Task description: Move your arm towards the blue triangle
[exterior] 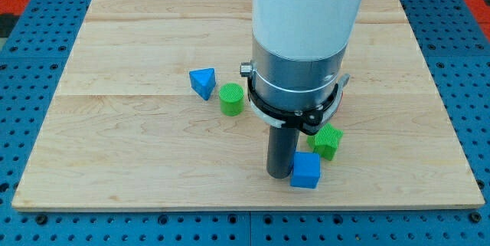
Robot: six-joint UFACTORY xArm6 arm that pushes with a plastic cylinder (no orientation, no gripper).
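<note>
The blue triangle [203, 82] sits on the wooden bench [115, 146], left of the bench's middle, and serves here as the landmark. Just beside it, toward the view's right and a little lower, stands the green cylinder [231, 99]; the two look close, but whether they touch cannot be told. Well to the triangle's right and toward the view's bottom, the arm's dark rod comes down to the bench, and its tip [279, 175] rests there, well apart from the triangle. The blue cube [305, 170] lies just to the right of the tip, touching or nearly touching the rod. A green block [328, 140], its shape unclear, sits just above the cube, farther still from the triangle. The arm carries no pincer, only the rod, so there is nothing spread or pressed together to report.
</note>
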